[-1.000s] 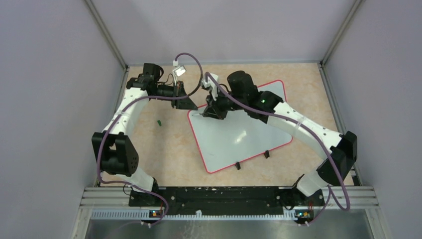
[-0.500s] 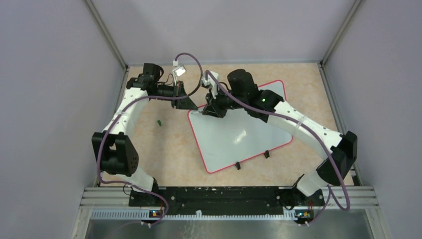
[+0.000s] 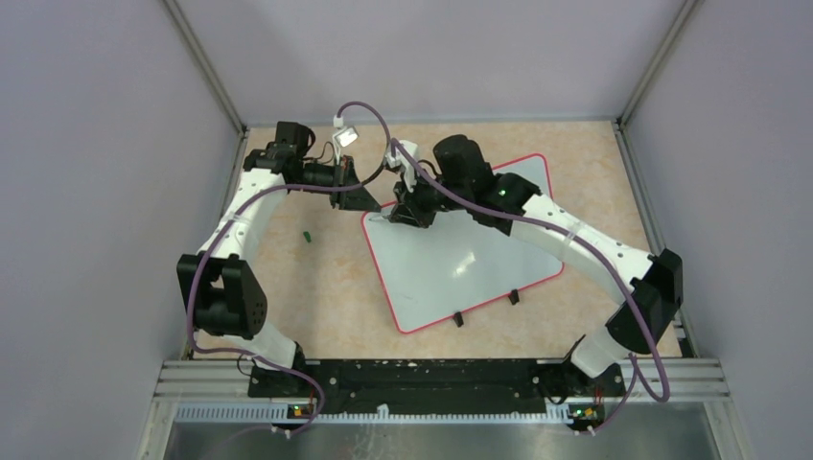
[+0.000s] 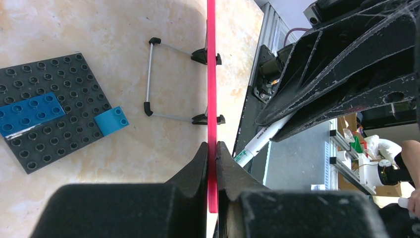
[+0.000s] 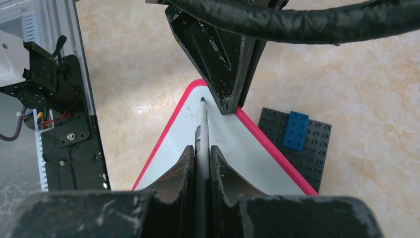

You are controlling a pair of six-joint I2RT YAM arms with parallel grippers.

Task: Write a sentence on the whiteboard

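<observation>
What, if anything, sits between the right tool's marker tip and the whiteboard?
Nothing visible. The marker tip points at bare whiteboard near its corner; the left tool clamps the rim just beyond the tip, not under it.

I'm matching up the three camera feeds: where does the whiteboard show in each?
Top external: whiteboard, mid-table, skewed.
Left wrist: whiteboard edge-on, a red vertical line at centre, pinched by the left end effector.
Right wrist: whiteboard corner, red-rimmed, lower middle, under the marker.
Shared landmark: the left end effector at that corner, seen in all three.
</observation>
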